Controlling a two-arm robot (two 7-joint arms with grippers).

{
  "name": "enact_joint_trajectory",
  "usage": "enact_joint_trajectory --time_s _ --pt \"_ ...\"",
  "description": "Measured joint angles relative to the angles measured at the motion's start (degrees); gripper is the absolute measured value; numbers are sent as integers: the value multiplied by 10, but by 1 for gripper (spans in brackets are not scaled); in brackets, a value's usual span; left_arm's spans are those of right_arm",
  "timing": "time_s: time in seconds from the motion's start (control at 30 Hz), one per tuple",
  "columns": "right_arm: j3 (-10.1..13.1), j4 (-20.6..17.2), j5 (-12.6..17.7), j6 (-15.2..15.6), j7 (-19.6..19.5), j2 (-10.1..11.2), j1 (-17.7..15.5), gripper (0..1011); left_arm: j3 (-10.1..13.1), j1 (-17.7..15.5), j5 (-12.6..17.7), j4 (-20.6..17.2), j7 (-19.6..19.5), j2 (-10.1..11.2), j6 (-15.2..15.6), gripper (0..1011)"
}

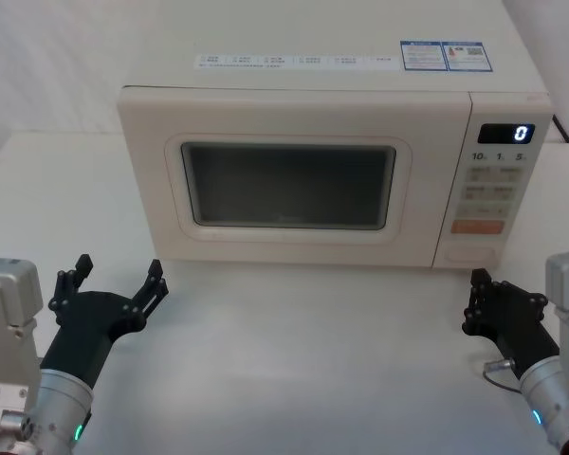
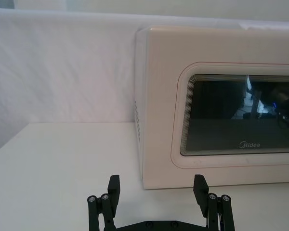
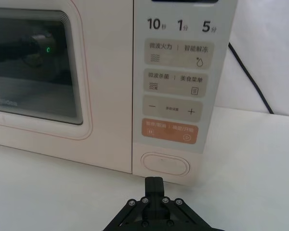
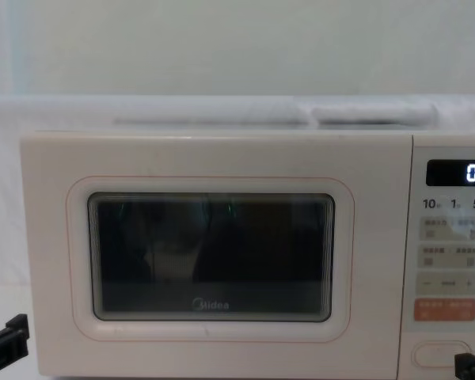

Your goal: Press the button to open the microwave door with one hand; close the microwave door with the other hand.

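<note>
From the head camera, the cream microwave [image 1: 332,152] sits at the back of the white table [image 1: 303,360], its door [image 1: 289,180] flush shut and the display [image 1: 506,134] reading 0. The pill-shaped button [image 1: 469,254] lies at the foot of the control panel [image 1: 498,180], under the orange key [image 1: 478,227]. The left gripper [image 1: 119,277] hovers low before the door's left end, fingers spread wide and empty. The right gripper [image 1: 478,284] sits just short of the button, fingers pinched together, holding nothing.

The left wrist camera shows two parted fingertips [image 2: 114,185] facing the microwave's left corner, apart from the door [image 2: 216,163].

The right wrist camera shows the closed tip [image 3: 154,185] right below the button [image 3: 164,164], seemingly not touching.

The chest camera shows the door [image 4: 214,261] closed, with the button [image 4: 442,354] at the panel's lower right.
</note>
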Motion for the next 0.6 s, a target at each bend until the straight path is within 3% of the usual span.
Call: enact_joint_trajectory --time_s 0.6 --pt "7 66 -10 1 12 -17 51 0 0 0 0 0 0 0 0 1001"
